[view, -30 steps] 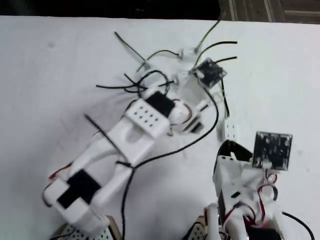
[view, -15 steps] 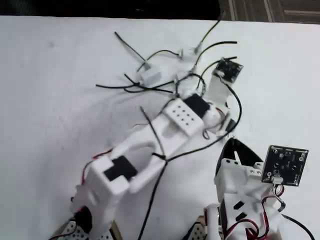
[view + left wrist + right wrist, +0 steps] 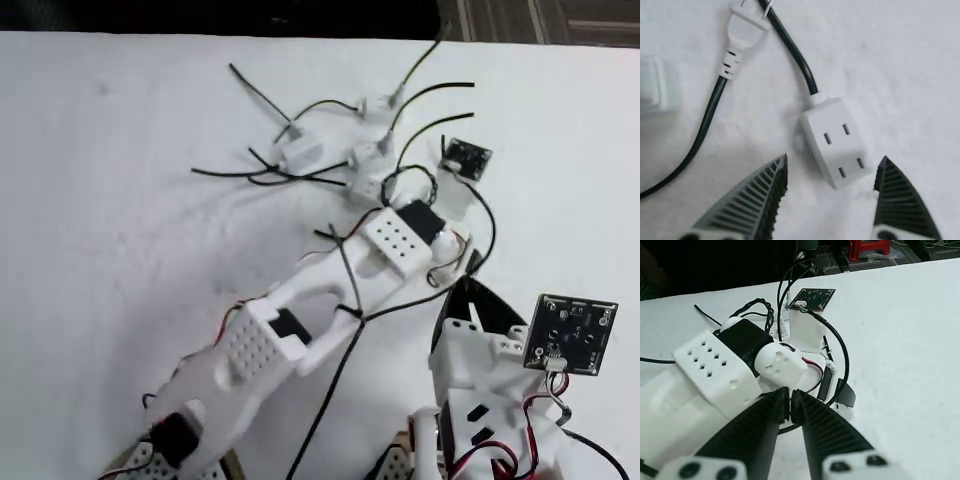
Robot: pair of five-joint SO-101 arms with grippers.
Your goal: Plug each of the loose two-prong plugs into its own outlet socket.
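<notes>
Two white robot arms work over a white tabletop (image 3: 120,150) strewn with dark cords.

The left arm (image 3: 330,290) stretches across the tabletop from the near left. In its wrist view, the left gripper (image 3: 834,161) is spread wide, with one ribbed jaw on each side of a white outlet (image 3: 835,145). The outlet lies flat with its slots facing up, two pairs of them, all empty. The jaws are near its sides but not touching. A black cord (image 3: 795,55) runs from the outlet's far end.

A loose two-prong plug (image 3: 742,32) lies just beyond, on its own dark cord, apart from the outlet. In the high view, more white cord ends (image 3: 300,152) lie tangled farther back.

The right gripper (image 3: 790,395) hangs by the near right edge. Its jaws are pressed together and hold nothing.

Judging by this, the step in hand is grasping the outlet to steady it, and no plug is seated in it yet. The next move probably calls for closing squarely on the outlet's sides. The other arm would then have to pick up the plug and line its prongs up with one slot pair.
</notes>
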